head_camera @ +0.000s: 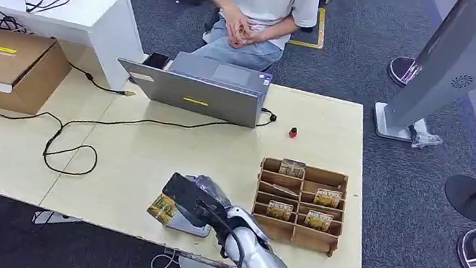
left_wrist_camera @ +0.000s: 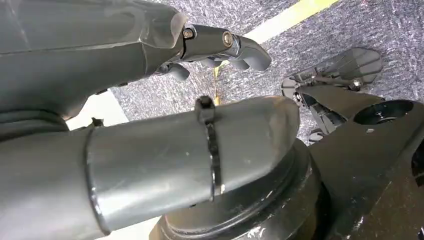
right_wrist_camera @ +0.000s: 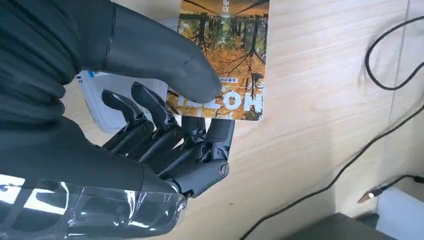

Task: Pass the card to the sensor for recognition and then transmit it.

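Observation:
My right hand (head_camera: 196,197) reaches over the front of the wooden table (head_camera: 146,156). It pinches a card (right_wrist_camera: 227,60) printed with autumn trees between thumb and fingers. In the head view the card (head_camera: 162,207) sticks out to the left of the hand, just above the table. A small white sensor box (head_camera: 191,225) lies under the hand; its corner (right_wrist_camera: 97,102) shows behind the fingers (right_wrist_camera: 150,107). To the right stands a wooden card rack (head_camera: 299,204) holding several more cards. My left hand (left_wrist_camera: 150,55) hangs beside my body over the carpet, fingers loosely extended, holding nothing.
A grey laptop (head_camera: 203,87) sits at the table's far side with a person (head_camera: 258,5) seated behind it. Black cables (head_camera: 70,144) loop across the left half. A cardboard box (head_camera: 10,64) stands far left, and a small red object (head_camera: 293,133) lies near the laptop.

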Available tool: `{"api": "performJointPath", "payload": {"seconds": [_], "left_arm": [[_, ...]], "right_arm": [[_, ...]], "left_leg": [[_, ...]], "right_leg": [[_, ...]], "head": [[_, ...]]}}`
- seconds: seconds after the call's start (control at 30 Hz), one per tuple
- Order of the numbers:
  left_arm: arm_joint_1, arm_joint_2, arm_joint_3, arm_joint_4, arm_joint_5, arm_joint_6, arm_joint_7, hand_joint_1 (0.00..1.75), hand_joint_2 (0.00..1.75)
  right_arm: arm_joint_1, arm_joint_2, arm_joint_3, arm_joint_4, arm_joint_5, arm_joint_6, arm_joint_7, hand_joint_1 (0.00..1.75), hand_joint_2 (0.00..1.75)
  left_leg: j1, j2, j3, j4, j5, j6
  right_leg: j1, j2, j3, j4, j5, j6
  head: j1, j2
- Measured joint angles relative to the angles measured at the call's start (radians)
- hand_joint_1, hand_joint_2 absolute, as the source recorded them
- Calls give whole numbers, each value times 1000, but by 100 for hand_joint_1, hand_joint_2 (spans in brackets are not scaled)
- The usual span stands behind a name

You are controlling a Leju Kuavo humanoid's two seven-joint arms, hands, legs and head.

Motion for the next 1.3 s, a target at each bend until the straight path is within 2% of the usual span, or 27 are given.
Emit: {"api": "performJointPath", "payload": {"seconds": [0.23, 0.33, 0.5, 0.6, 1.07, 1.3], "left_arm": [[4, -5, -5, 0, 12, 2, 0, 0, 0], [5, -5, -6, 0, 12, 2, 0, 0, 0], [7, -5, -16, 0, 14, 2, 2, 0, 0], [7, -6, -18, 0, 15, 1, 8, 0, 0], [7, -8, -23, -3, 21, 0, 13, 0, 0], [7, -9, -23, -5, 29, 1, 14, 0, 0]], "right_arm": [[-1, -1, 4, -13, 74, -119, 32, 175, 175], [-2, -1, 6, -13, 87, -130, 38, 175, 175], [-7, -5, 36, -7, 190, -166, 84, 175, 175], [-9, -6, 62, 10, 254, -178, 103, 175, 175], [-14, -6, 98, 54, 345, -176, 126, 175, 175], [-17, -6, 112, 64, 411, -222, 148, 175, 175]], "left_leg": [[0, 0, 0, 0, 0, 0], [0, 0, 0, 0, 0, 0], [0, 0, 0, 0, 0, 0], [0, 0, 0, 0, 0, 0], [0, 0, 0, 0, 0, 0], [0, 0, 0, 0, 0, 0]], "right_leg": [[0, 0, 0, 0, 0, 0], [0, 0, 0, 0, 0, 0], [0, 0, 0, 0, 0, 0], [0, 0, 0, 0, 0, 0], [0, 0, 0, 0, 0, 0], [0, 0, 0, 0, 0, 0]], "head": [[0, 0], [0, 0], [0, 0], [0, 0], [0, 0], [0, 0]]}}
